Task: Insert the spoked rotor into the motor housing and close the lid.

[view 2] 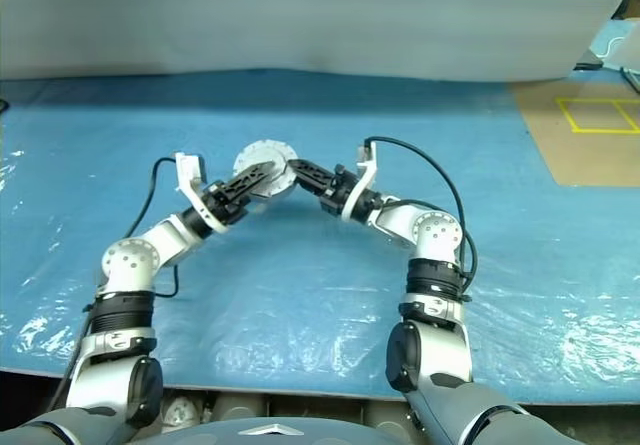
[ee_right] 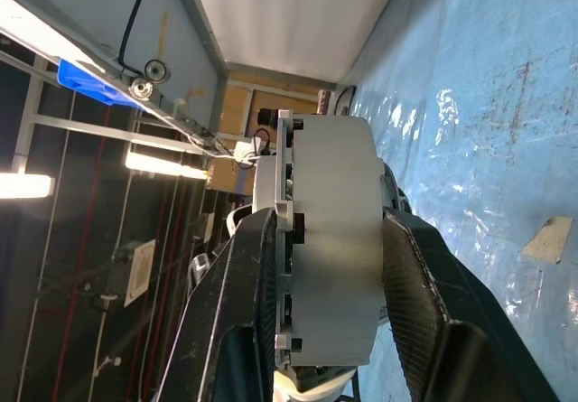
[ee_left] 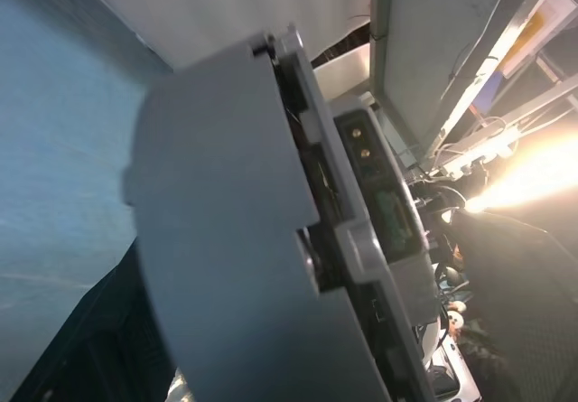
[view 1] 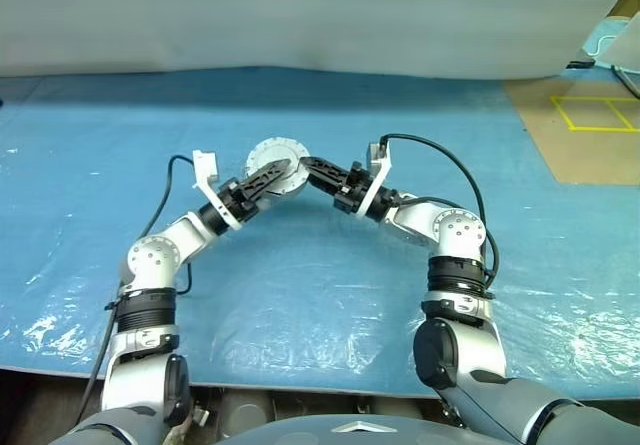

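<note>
The motor housing (view 1: 277,157), a round silver-grey disc, hangs above the blue sheet between both arms, on edge with one flat face towards me. My right gripper (view 1: 306,169) is shut on it, one black finger (ee_right: 244,275) on each flat side of its grey shell (ee_right: 332,239). A thin silver plate with tabs, the lid (ee_right: 284,239), lies against one face; I cannot tell how well it sits. My left gripper (view 1: 272,177) is open at the housing's lower left edge, with the shell (ee_left: 226,239) right in front of it. The spoked rotor is hidden.
A crinkled blue plastic sheet (view 1: 300,285) covers the table. A brown board (view 1: 580,135) with a yellow tape square (view 1: 597,113) lies at the back right. A white curtain (view 1: 300,15) closes off the back edge.
</note>
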`<state>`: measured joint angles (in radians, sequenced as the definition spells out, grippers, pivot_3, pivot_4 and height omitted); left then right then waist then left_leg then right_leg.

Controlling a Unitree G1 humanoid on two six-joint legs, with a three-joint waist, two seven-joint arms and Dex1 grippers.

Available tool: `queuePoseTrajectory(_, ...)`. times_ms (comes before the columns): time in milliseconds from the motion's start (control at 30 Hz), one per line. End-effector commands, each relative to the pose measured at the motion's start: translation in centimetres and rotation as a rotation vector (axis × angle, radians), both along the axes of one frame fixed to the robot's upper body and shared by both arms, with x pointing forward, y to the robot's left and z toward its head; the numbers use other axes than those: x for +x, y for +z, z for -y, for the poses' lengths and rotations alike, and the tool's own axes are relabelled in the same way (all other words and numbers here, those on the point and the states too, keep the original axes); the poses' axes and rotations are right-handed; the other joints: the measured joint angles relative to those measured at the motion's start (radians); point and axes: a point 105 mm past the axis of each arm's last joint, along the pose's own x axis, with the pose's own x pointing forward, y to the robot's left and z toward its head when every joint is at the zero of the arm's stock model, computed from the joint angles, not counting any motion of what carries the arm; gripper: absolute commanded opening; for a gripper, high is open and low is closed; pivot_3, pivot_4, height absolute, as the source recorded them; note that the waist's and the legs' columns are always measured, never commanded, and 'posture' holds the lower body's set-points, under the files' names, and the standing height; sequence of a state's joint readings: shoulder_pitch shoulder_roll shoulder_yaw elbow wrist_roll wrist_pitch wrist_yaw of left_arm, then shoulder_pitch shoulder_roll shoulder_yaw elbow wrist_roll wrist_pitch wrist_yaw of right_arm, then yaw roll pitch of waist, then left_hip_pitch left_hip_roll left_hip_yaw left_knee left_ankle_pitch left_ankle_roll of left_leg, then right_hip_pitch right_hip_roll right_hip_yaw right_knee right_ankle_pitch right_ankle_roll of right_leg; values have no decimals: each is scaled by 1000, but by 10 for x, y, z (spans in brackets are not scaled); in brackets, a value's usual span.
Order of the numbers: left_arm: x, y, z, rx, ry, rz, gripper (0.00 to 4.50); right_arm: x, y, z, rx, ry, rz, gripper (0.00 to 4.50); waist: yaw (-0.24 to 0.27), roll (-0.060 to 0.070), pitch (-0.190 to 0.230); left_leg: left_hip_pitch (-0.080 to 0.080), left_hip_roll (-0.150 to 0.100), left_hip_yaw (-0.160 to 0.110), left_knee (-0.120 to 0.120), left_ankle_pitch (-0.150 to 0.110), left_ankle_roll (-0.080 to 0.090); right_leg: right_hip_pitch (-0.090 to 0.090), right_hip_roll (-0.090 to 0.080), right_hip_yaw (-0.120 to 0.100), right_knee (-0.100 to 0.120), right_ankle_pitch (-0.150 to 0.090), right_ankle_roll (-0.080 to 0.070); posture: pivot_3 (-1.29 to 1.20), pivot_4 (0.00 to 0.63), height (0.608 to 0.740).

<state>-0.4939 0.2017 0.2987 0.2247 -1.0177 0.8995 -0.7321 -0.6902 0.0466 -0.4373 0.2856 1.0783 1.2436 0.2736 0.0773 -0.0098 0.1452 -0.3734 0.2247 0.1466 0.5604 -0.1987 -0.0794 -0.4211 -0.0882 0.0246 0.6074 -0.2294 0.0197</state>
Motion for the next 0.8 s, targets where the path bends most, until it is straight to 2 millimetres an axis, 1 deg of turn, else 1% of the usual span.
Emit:
queuePoseTrajectory(33, 9, 4, 8, -35, 24, -1, 4477, -6, 26, -3, 60, 28, 92, 1292, 0, 0, 0, 0, 0, 0, 0, 0, 0, 0, 0, 0, 0, 0, 0, 0, 150, 740)
queuePoseTrajectory(67, 11, 4, 7, -46, 33, -10, 4477, -6, 25, -3, 58, 27, 90, 1292, 0, 0, 0, 0, 0, 0, 1, 0, 0, 0, 0, 0, 0, 0, 0, 0, 150, 740)
queuePoseTrajectory(133, 17, 1, 1, -59, 90, -38, 4477, -6, 24, -2, 59, 20, 83, 1292, -1, 0, 0, 0, 0, 0, 1, 0, 0, 0, 0, 0, 0, 0, 0, 0, 150, 740)
queuePoseTrajectory(233, 20, -3, -8, -68, 149, -56, 4477, -4, 22, -3, 56, 14, 64, 1292, -1, 0, 0, 0, 0, 0, 1, 0, 0, 0, 0, 0, 0, 0, 0, 0, 150, 740)
queuePoseTrajectory(333, 17, -2, -10, -94, 159, -50, 3893, -4, 19, -4, 56, 11, 50, 1292, 2, 0, 0, -1, 0, 0, 1, 0, 0, 0, 0, 0, 0, 0, 0, 0, 150, 740)
queuePoseTrajectory(367, 15, -1, -10, -112, 146, -47, 3576, -3, 19, -4, 54, 10, 45, 1292, 3, 0, 0, -1, 0, 0, 1, 0, 0, 0, 0, 0, 0, 0, 0, 0, 150, 740)
queuePoseTrajectory(400, 14, -3, -6, -81, 137, -48, 3289, -2, 17, -4, 44, 4, 40, 1292, 2, -1, 1, -1, 0, 0, 1, 0, 0, 0, 0, 0, 0, 0, 0, 0, 150, 740)
queuePoseTrajectory(433, 16, -9, -4, -32, 153, -77, 3021, -1, 16, -4, 38, -4, 32, 1292, 3, -1, 1, -1, 0, 0, 1, 0, 0, 0, 0, 0, 0, 0, 0, 0, 150, 740)
queuePoseTrajectory(467, 17, -13, 0, -7, 143, -93, 2975, 0, 14, -5, 30, -6, 28, 1292, 3, -1, 1, -1, 0, 0, 1, 0, 0, 0, 0, 0, 0, 0, 0, 0, 150, 740)
queuePoseTrajectory(567, 16, -18, 4, 62, 142, -65, 2974, 2, 13, -5, 6, -19, 36, 1292, 5, -1, 1, -2, 0, -1, 2, 0, 0, 0, 0, 0, 0, 0, 0, 0, 150, 740)
queuePoseTrajectory(667, 20, -38, 10, 211, 169, -94, 2974, 6, 13, -4, -2, -47, 37, 1292, 6, -1, 1, -1, 0, -1, 2, 0, 0, 0, 0, -1, 1, 0, 0, 0, 150, 740)
queuePoseTrajectory(767, 17, -28, 5, 108, 163, -64, 2974, 8, 13, -3, -9, -67, 48, 1292, 3, -1, 1, -2, 0, -1, 2, 0, 0, 0, 0, 0, 1, 0, 1, 0, 150, 740)
queuePoseTrajectory(800, 18, -27, 4, 98, 171, -68, 2974, 8, 12, -3, -14, -74, 49, 1292, 2, -1, 1, -1, 0, -1, 2, 0, 0, 0, 0, 0, 1, 0, 1, 0, 150, 740)
